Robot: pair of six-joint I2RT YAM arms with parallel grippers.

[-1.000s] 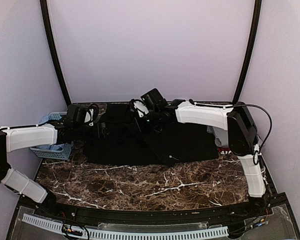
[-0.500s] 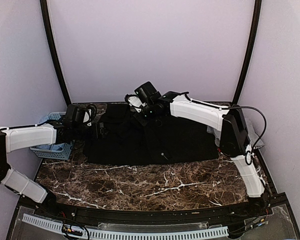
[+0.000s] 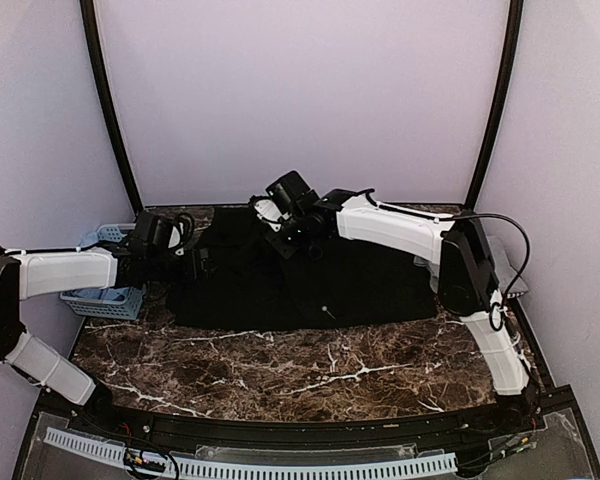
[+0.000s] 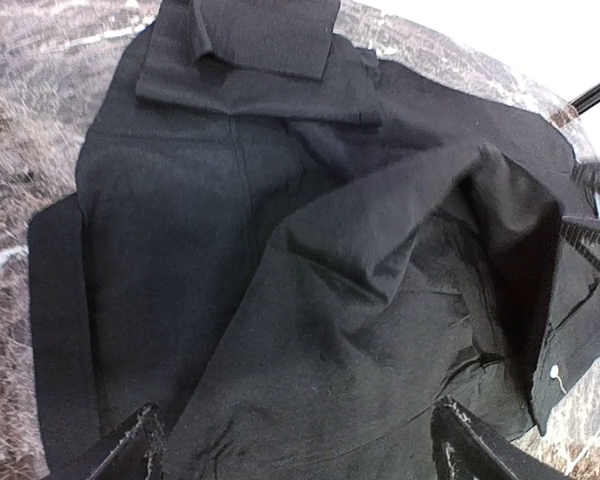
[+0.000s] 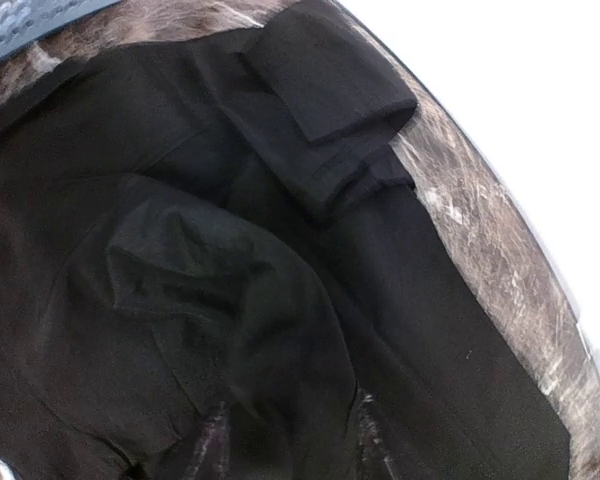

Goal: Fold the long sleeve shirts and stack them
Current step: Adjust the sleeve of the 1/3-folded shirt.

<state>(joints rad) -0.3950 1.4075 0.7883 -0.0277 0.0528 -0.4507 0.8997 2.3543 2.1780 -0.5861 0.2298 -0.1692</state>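
A large black long sleeve shirt (image 3: 310, 285) lies spread across the back of the marble table (image 3: 310, 375). In the left wrist view it shows a folded cuff (image 4: 255, 40) at the top and a small pale button (image 4: 558, 372) at the right. My left gripper (image 3: 205, 262) hovers at the shirt's left edge. Seen from its own wrist, the left gripper (image 4: 305, 455) is wide open over rumpled cloth and holds nothing. My right gripper (image 3: 280, 235) sits over the shirt's back middle. In its wrist view the right gripper (image 5: 290, 435) has parted fingers with a slack fold of black cloth between them.
A light-blue lattice basket (image 3: 105, 298) stands at the table's left edge, under my left arm. A pale bundle with a bit of red (image 3: 438, 275) lies at the right, behind the right arm. Black frame posts (image 3: 110, 110) rise at both back corners.
My right gripper carried a flap of the black shirt leftward and toward the back, then parted its jaws. The left gripper opened a little wider and barely moved.
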